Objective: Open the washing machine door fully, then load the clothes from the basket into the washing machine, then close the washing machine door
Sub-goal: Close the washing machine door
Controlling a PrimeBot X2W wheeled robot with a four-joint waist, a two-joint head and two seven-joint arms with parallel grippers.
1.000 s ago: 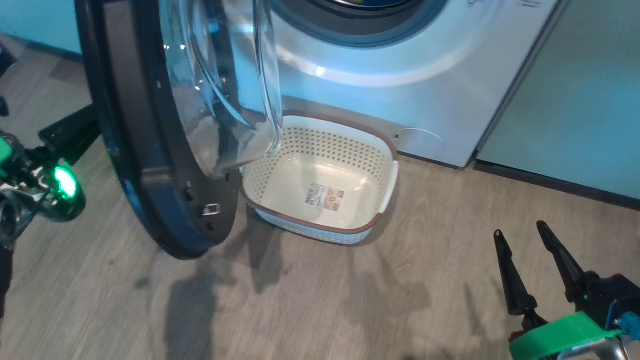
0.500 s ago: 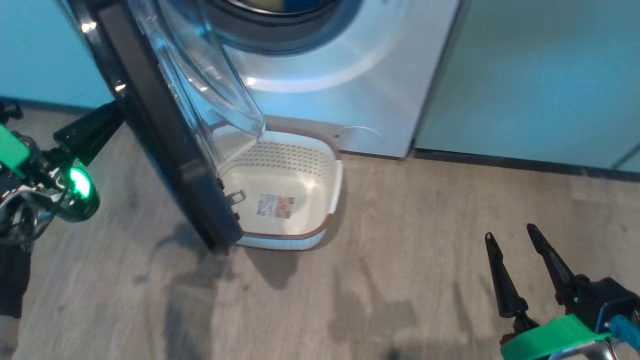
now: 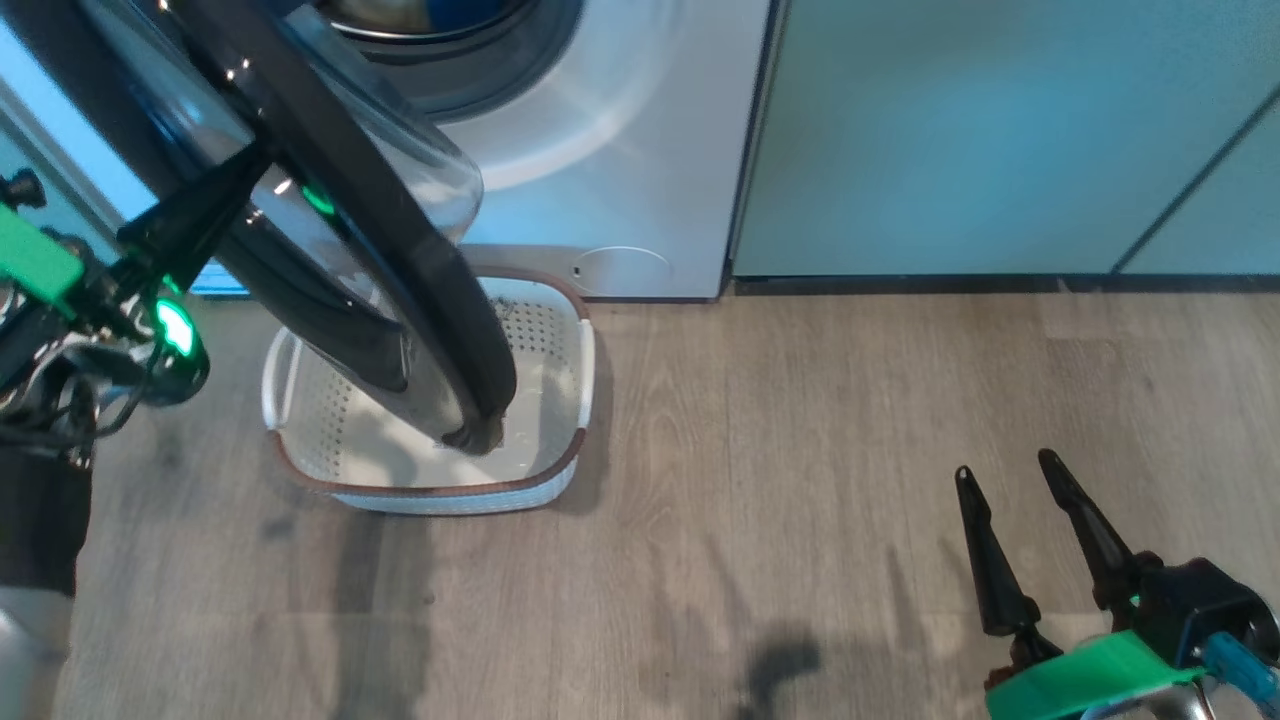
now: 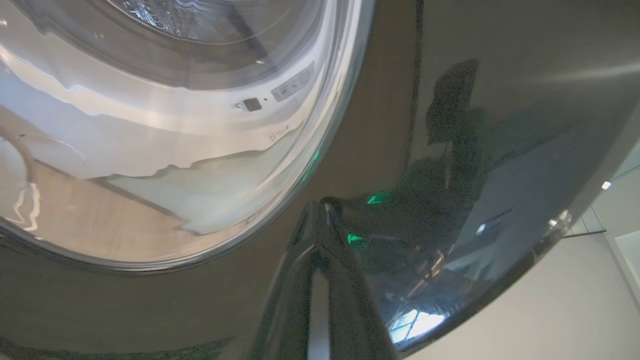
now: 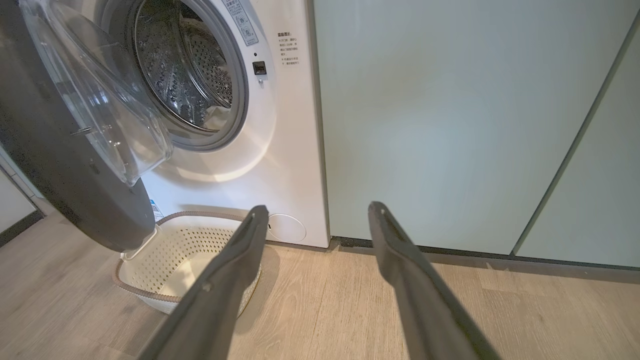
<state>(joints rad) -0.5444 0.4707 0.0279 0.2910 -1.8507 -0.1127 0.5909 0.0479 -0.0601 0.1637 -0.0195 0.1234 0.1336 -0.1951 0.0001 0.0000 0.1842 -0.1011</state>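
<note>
The washing machine (image 3: pixel 620 130) (image 5: pixel 295 150) stands at the top, its door (image 3: pixel 400 230) (image 5: pixel 60 165) half open and hanging over the basket (image 3: pixel 430 492) (image 5: pixel 190 245). The clear bowl (image 5: pixel 100 110) faces the drum mouth. Yellow and blue clothes (image 3: pixel 430 12) lie inside the drum; the basket holds no clothes. My left gripper (image 3: pixel 255 160) (image 4: pixel 325 202) is shut, its tips pressed against the door's glossy black ring (image 4: pixel 450 100). Low at the right, above the floor, my right gripper (image 3: pixel 1005 465) (image 5: pixel 318 207) is open and holds nothing.
Pale green cabinet panels (image 3: pixel 1000 130) (image 5: pixel 450 125) run to the right of the washer. A small round flap (image 3: pixel 610 270) sits low on the machine. Wood floor (image 3: pixel 800 500) stretches between the basket and my right gripper.
The door has swung toward the drum mouth with my left gripper against its outer ring. The head camera has turned, shifting the whole picture. My right gripper stays open.
</note>
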